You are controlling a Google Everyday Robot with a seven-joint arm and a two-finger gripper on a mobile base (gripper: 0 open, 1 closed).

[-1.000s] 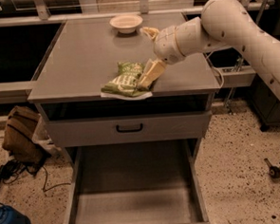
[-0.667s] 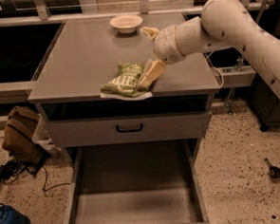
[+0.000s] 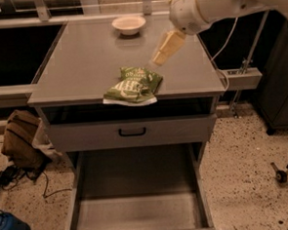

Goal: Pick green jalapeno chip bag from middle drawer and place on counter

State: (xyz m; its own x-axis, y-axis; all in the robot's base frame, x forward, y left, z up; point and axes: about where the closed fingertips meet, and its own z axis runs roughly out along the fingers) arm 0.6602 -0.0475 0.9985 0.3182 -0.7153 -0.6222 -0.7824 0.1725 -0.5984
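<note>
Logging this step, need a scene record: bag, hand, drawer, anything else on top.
bag: lying on counter, at front edge
hand: over counter, behind and right of bag, appears off it
drawer: pulled open, no bag inside
bowl: back of counter
task state: bag looks placed

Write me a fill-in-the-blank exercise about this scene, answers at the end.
The green jalapeno chip bag lies on the counter near its ____ edge.
The end effector hangs over the counter, to the ____ of the bag as the camera sees it.
The pulled-out middle drawer holds ____.
The shut drawer front above it has a ____ handle.
Answers: front; right; nothing; black.
</note>
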